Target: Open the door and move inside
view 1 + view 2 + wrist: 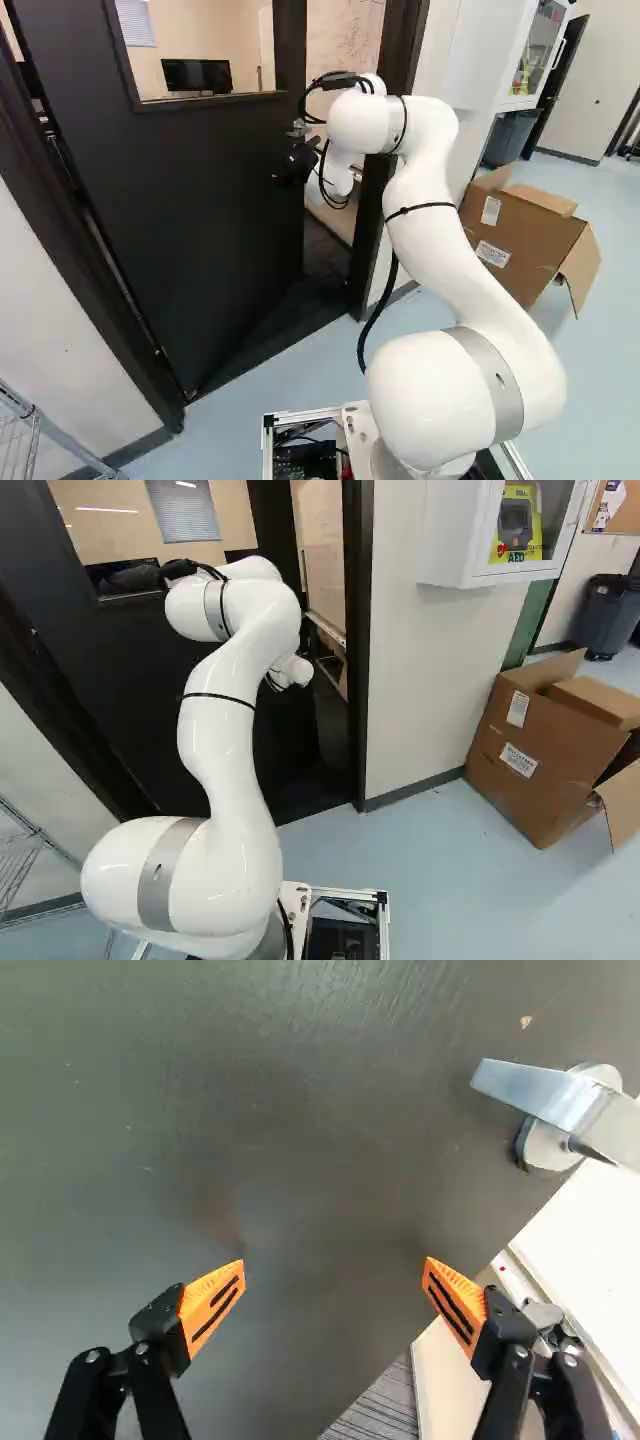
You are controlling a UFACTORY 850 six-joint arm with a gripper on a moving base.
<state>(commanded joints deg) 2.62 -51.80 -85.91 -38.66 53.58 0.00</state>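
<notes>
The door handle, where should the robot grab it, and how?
Probably by its flat bar, near the free end, away from the round plate. The gripper could come straight toward the door, one finger along each long edge, because the bar is long and narrow.

door: top cut off | lever handle: cut off, wrist view

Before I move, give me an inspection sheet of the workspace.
Surface: pale floor running up to the doorway; light sheen.
Job's things: dark door ajar; metal handle near its edge, not gripped.
Clutter: open cardboard box right of the doorway, wire rack left.
Gripper: open, facing the door, nothing between its fingers.
Cables: black cable hanging beside the arm.
Surroundings: wall cabinet above the box.
</notes>
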